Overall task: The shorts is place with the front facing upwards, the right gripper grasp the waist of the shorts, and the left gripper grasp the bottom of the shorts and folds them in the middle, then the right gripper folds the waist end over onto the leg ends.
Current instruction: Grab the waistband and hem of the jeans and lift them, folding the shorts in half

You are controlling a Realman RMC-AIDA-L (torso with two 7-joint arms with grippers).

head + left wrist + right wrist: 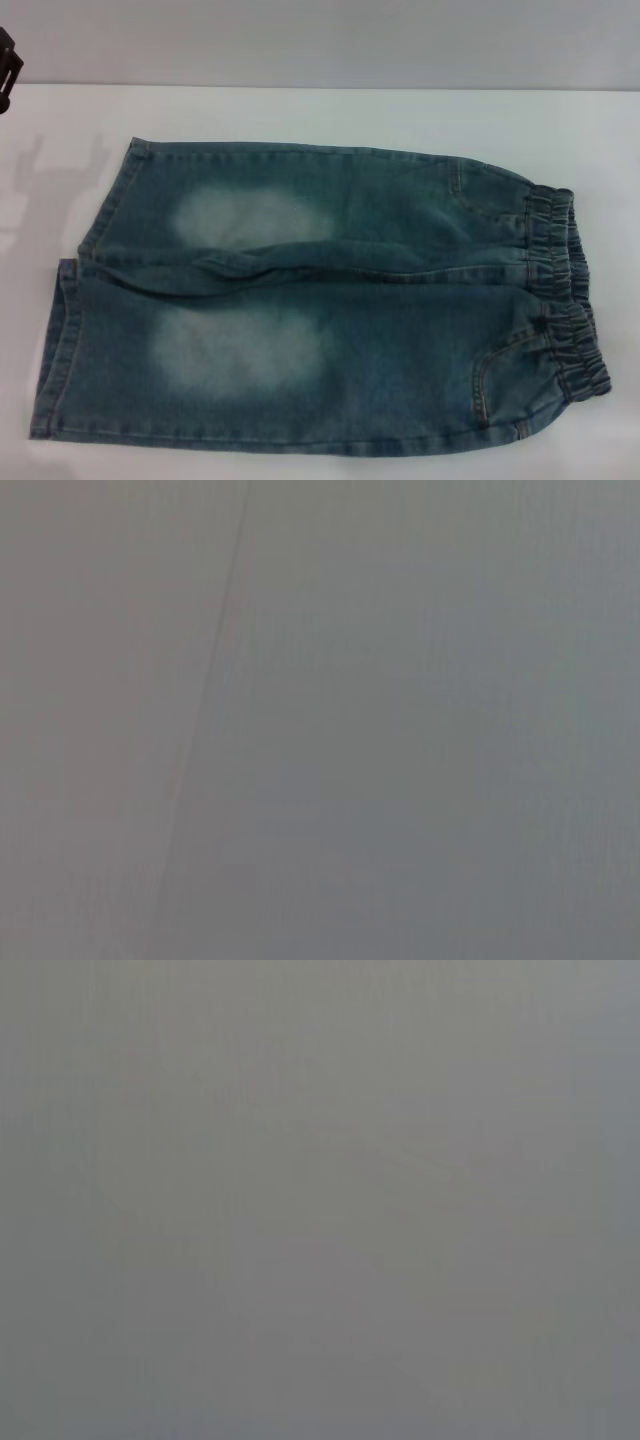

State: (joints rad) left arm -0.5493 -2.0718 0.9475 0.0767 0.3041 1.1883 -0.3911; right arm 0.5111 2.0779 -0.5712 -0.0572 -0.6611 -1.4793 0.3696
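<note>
- The shorts [310, 300] lie flat on the white bench [320, 115], front side up, spread wide across it.
- The waist [563, 290] sits at the right end, its puckered elastic bunched up; the leg ends [62, 340] lie at the left, hems flat and straight.
- That layout suits the plan nicely: waist on the right arm's side, hems on the left arm's side, so each arm reaches its own end without crossing.
- The 2 pale thigh patches face up, and a soft ridge runs along the middle between the legs, roughly where the lengthwise fold should fall.
- No fold made yet, by my reading; both grasps are still to come.
- A dark shape [8, 65] peeks in at the far left edge, probably part of the left arm, mostly cut off.
- Left end effector and right end effector: the left is wide open; the right is not in view, so I cannot tell whether it is wide or narrow.
- Both wrist views show only blank grey, nothing to make out.
</note>
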